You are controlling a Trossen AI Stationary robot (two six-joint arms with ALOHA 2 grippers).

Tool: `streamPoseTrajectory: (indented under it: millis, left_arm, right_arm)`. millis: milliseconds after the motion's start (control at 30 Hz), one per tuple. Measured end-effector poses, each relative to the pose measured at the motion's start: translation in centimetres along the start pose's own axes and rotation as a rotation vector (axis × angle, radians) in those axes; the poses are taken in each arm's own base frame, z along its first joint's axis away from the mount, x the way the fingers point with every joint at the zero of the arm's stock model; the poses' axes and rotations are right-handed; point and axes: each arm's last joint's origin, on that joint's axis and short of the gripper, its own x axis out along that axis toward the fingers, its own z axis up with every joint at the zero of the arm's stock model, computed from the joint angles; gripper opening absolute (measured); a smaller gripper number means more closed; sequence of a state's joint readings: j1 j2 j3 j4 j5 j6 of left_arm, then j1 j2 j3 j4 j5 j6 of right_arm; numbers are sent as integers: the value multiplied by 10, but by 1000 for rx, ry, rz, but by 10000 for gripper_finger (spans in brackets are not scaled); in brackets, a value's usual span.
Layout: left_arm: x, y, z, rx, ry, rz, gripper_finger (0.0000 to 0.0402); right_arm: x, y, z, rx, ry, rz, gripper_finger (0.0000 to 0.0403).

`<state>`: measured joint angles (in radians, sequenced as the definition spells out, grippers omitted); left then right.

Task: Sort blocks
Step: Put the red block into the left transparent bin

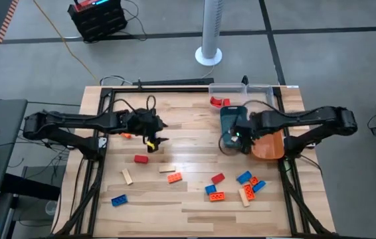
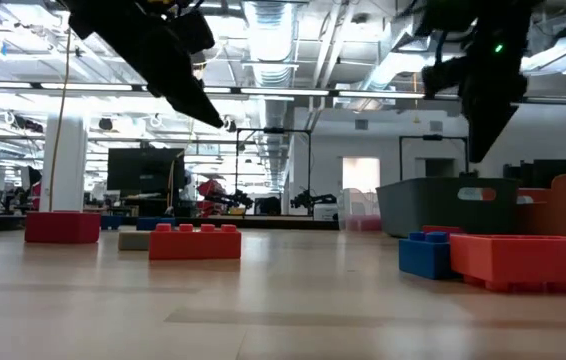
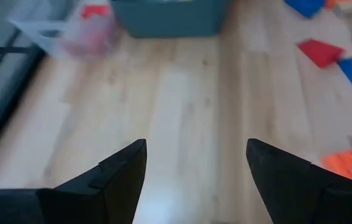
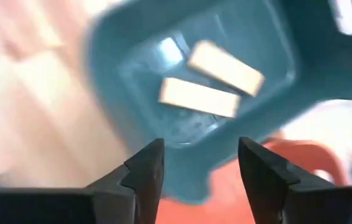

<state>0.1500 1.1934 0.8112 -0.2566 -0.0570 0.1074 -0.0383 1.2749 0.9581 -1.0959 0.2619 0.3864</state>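
Several red, blue, orange and tan blocks lie flat on the wooden table, most in a cluster [image 1: 238, 187] toward the near right, with a red one [image 1: 141, 159] and a blue one [image 1: 118, 200] farther left. Two tan blocks [image 4: 199, 98] lie inside the teal tray [image 1: 231, 118]. A red block [image 1: 218, 101] sits in the clear tray [image 1: 241, 91]. My right gripper [image 4: 201, 146] hangs open and empty above the teal tray [image 4: 132, 56], also seen in the high view [image 1: 236, 139]. My left gripper [image 3: 194, 146] is open and empty above bare table left of centre [image 1: 153, 136].
An orange tray [image 1: 269, 145] stands next to the teal one on the right, partly under my right arm. A single orange block [image 1: 127, 136] lies beside my left arm. Bare wood stretches between the two grippers and along the near edge [image 1: 175, 219].
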Motion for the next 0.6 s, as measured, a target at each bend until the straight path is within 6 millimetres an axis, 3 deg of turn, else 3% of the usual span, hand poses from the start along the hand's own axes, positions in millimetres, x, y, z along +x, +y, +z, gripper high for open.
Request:
streamPoseTrajectory:
  millis: [400,600]
  left_arm:
    - [8,-25,-3,71,36,-63,272]
    - [5,-24,2,85,-6,-47,272]
  right_arm:
    - [-32,104,-30,-114,-380,216,205]
    - [-1,155,-16,-239,-449,287,211]
